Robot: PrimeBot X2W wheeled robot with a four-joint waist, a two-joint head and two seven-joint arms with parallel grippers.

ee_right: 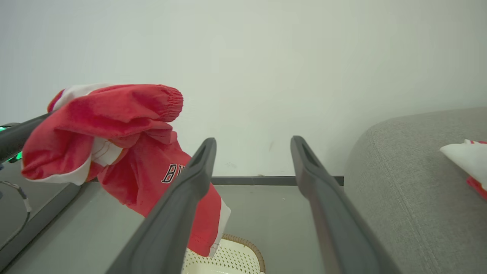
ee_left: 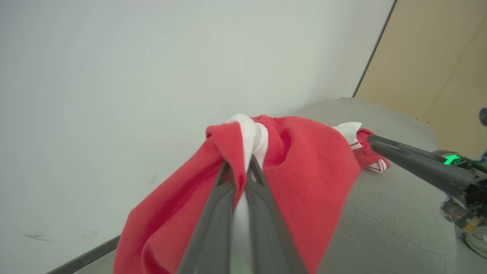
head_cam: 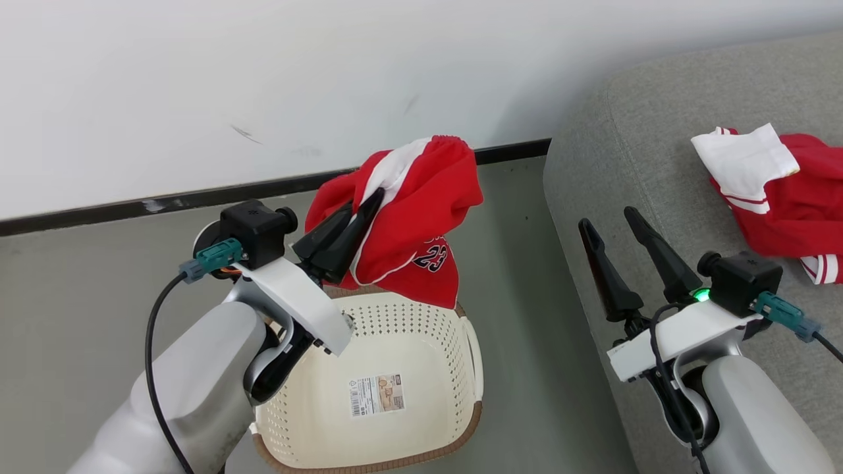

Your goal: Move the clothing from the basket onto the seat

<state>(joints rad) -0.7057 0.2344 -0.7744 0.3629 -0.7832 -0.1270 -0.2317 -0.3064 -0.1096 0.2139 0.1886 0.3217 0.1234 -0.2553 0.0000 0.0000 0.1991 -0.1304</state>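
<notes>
Left gripper [head_cam: 365, 201] pinches a crumpled red-and-white fabric garment [head_cam: 428, 210] (printed 23) above the far rim of the cream perforated basket [head_cam: 421, 329]; right gripper [head_cam: 608, 218] gapes wide.

A scuffed white wall [head_cam: 263, 79] rises beyond the left pincer [head_cam: 375, 195], a dark baseboard [head_cam: 197, 197] at its foot; grey floor [head_cam: 79, 276] lies below, a tan panel [ee_left: 437, 57] off to its right.

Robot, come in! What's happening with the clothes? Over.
Left gripper shut on red garment, above basket. Right gripper open, empty. Other garment on seat. Nothing seen in the way.
</notes>
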